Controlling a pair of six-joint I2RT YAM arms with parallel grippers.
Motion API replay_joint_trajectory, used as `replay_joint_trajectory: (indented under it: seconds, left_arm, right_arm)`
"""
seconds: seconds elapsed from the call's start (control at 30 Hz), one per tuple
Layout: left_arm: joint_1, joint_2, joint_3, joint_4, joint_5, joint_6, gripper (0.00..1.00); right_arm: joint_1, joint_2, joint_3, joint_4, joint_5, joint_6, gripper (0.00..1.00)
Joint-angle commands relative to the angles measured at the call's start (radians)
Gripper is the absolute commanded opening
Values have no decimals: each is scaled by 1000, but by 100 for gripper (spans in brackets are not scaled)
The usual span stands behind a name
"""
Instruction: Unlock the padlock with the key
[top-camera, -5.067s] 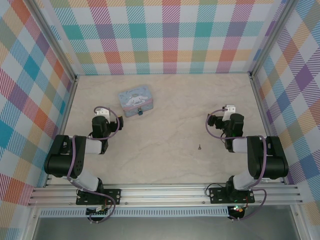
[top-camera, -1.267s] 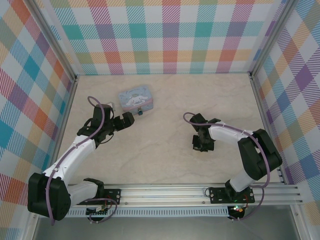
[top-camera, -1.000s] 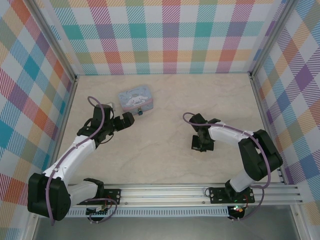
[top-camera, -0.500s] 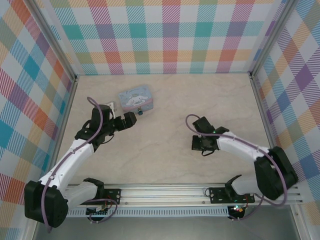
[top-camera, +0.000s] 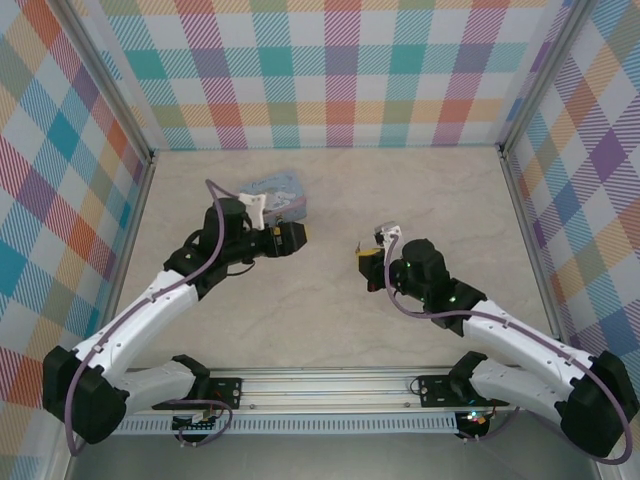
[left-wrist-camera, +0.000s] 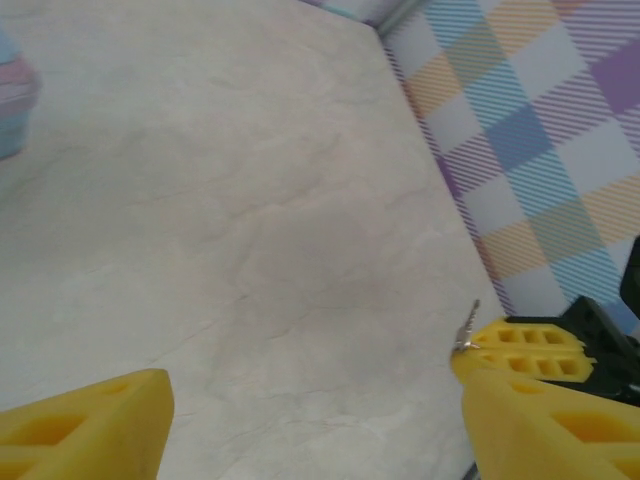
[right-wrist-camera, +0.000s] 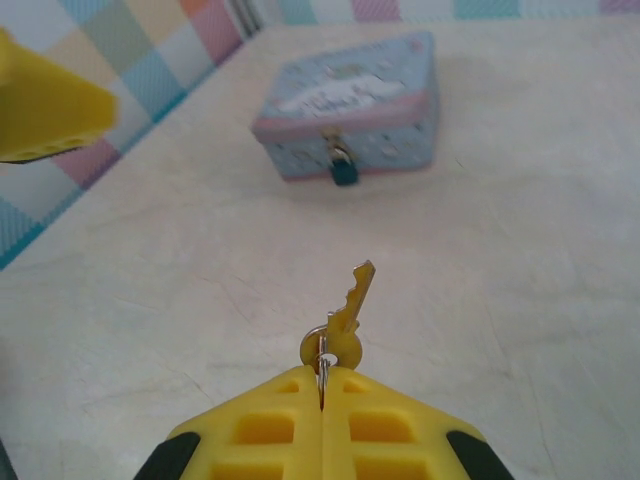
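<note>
Overhead: both arms reach in over the table (top-camera: 330, 330); the left gripper (top-camera: 292, 238) hangs just beside the near-right corner of the tin (top-camera: 285, 187); the right gripper (top-camera: 366, 262) is near the table's middle, facing the left one, the two apart

Tin: pale blue with a pink band, lid down, lying toward the back-left part of the table; from above the left arm hides part of it

Padlock (right-wrist-camera: 343, 169): small, dark blue-green body, hanging by its thin shackle from the clasp on the tin's front side, the side turned toward the right gripper; whether its body touches the table cannot be told

Key (right-wrist-camera: 347, 315): held off the table, its toothed blade tilted up and away toward the tin; a small ring sits at its round head; it is well apart from the padlock

Left gripper: jaws spread wide, nothing between them; bare table lies below the gap

Right gripper: jaws pressed together, pinching the key by its ring at the very tips
</note>
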Motion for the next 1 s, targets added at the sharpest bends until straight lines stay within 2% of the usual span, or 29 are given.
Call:
replay_joint_trajectory:
  seconds: [0.0, 0.13, 0.37, 0.57, 0.97]
  left_arm:
    - [-57, 33, 62, 37, 53, -4, 69]
    - [-115, 83, 91, 66, 69, -6, 59]
    - [-173, 159, 118, 100, 83, -11, 50]
    - [-195, 205, 136, 107, 87, -9, 44]
    - [-202, 221, 139, 120, 51, -15, 27]
  right_arm:
    - [26, 3, 30, 106, -33, -134, 0]
    - [41, 23, 56, 97, -35, -162, 0]
    - [68, 50, 77, 81, -29, -168, 0]
    - [77, 61, 84, 79, -29, -169, 0]
    - [85, 61, 89, 74, -42, -181, 0]
